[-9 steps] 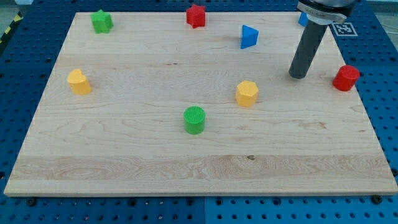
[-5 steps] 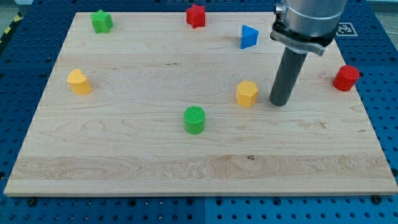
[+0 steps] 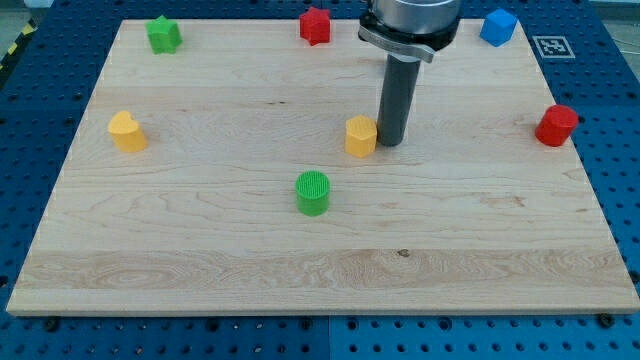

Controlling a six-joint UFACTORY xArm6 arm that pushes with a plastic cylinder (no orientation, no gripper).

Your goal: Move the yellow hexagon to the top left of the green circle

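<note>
The yellow hexagon (image 3: pixel 361 136) sits near the board's middle, up and to the right of the green circle (image 3: pixel 313 192). My tip (image 3: pixel 390 141) touches the hexagon's right side. The dark rod rises from there to the view's top and hides the blue triangle seen earlier.
A yellow heart-like block (image 3: pixel 127 131) lies at the left. A green star (image 3: pixel 162 34) and a red star (image 3: pixel 315 25) lie along the top edge. A blue block (image 3: pixel 497 26) is at the top right and a red cylinder (image 3: pixel 556 125) at the right edge of the wooden board (image 3: pixel 200 260).
My tip moved left from the board's right side, reached the yellow hexagon and pushed it left and slightly up. The other blocks did not move.
</note>
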